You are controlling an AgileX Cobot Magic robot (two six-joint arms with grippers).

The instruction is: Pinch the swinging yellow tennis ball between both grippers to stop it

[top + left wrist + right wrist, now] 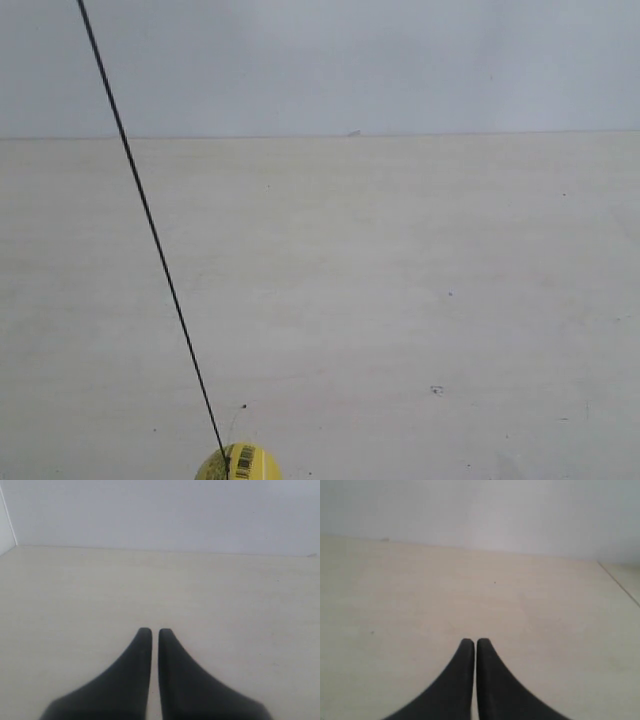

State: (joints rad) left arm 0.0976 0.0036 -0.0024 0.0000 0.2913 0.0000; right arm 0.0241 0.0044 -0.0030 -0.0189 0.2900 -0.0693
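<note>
The yellow tennis ball (238, 464) hangs at the bottom edge of the exterior view, only its top showing, with a black barcode print on it. Its thin black string (150, 225) runs up slanting to the top left corner. Neither arm appears in the exterior view. In the left wrist view my left gripper (151, 630) is shut, its two black pointed jaws almost touching, with nothing between them. My right gripper (472, 641) in the right wrist view is likewise shut and empty. The ball shows in neither wrist view.
A pale wooden tabletop (400, 300) fills all views, ending at a plain light grey wall (350, 60). A table edge or seam (620, 582) shows in the right wrist view, and a white corner panel (6, 530) in the left wrist view.
</note>
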